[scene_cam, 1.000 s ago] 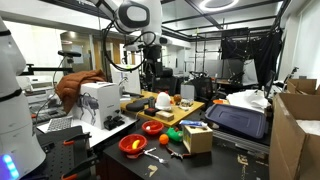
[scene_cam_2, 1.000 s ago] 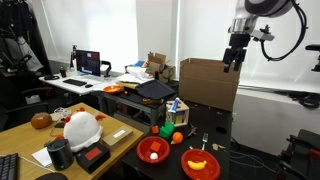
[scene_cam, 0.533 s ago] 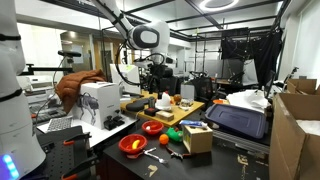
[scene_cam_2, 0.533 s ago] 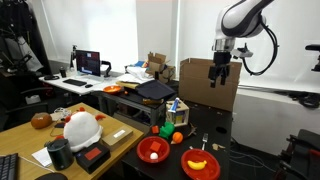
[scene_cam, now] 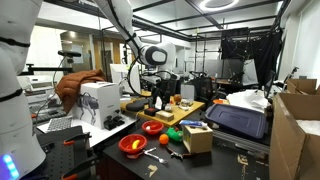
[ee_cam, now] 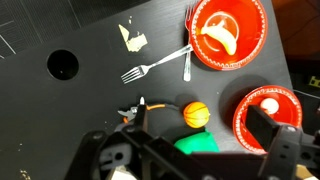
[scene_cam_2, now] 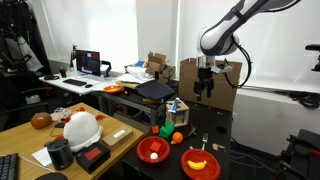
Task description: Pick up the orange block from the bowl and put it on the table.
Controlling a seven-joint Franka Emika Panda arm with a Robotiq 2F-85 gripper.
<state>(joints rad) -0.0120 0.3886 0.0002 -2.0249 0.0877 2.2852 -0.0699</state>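
The small deep-red bowl (ee_cam: pixel 268 118) sits on the black table (ee_cam: pixel 80 100) at the right of the wrist view, with a small pale-orange block (ee_cam: pixel 269 104) inside it. The bowl also shows in both exterior views (scene_cam: pixel 152 127) (scene_cam_2: pixel 153 149). My gripper (ee_cam: pixel 190 165) hangs well above the table, open and empty, with its dark fingers framing the bottom of the wrist view. In both exterior views the gripper (scene_cam: pixel 159 95) (scene_cam_2: pixel 203 88) is high above the bowls.
A wider orange-red bowl (ee_cam: pixel 228 33) (scene_cam_2: pixel 201 163) holds a yellow banana-like piece. A fork (ee_cam: pixel 160 65), an orange ball (ee_cam: pixel 195 114), a green object (ee_cam: pixel 195 143) and a small tool (ee_cam: pixel 135 108) lie near the bowls. A cardboard box (scene_cam_2: pixel 212 80) stands behind.
The arm has swung down and in from high up, bringing the gripper lower and closer over the table area with the bowls. The objects have not moved.
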